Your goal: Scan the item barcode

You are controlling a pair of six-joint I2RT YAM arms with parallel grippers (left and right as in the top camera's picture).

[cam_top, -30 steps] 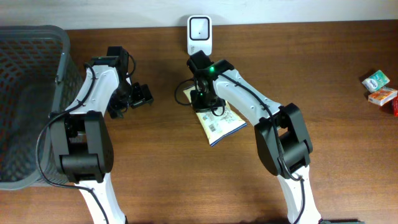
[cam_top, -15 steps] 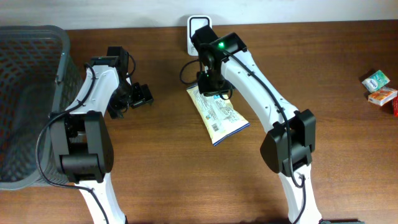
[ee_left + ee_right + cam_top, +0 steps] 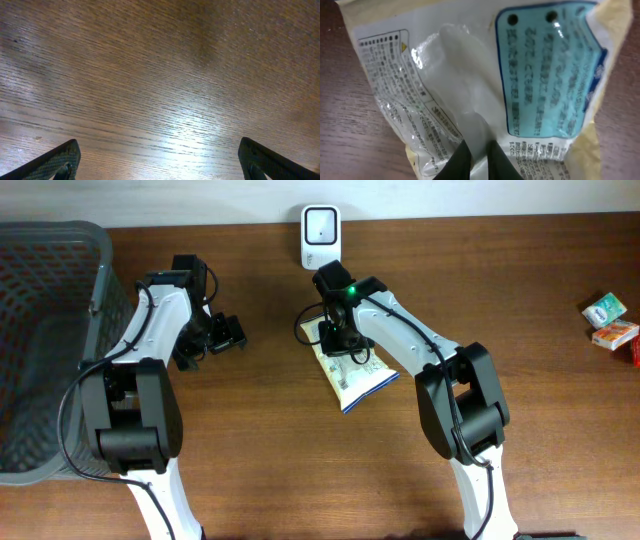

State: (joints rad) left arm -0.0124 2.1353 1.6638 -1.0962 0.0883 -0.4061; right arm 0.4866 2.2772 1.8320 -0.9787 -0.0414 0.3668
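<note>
I'm in the presenting step. The right end effector (image 3: 479, 152) is closed narrow, and the wrist view shows it pinching the clear film of the packet (image 3: 470, 75). The packet lies printed side up on the worktop (image 3: 520, 430) at centre frame, just below the scanner (image 3: 320, 235) at top centre, with its lower end angled toward the right.

I judge the barcode not yet read: the packet sits low and flat, not facing the scanner window. Next I need to lift it, tilt the printed face toward the window and hold it steady without the film slipping.

The left end effector (image 3: 218, 335) stands wide open over bare wood at left centre, holding nothing.

Half a second ago the right end effector sat higher in the frame, overlapping the scanner's foot. It has since dropped back, and the packet is slightly lower.
</note>
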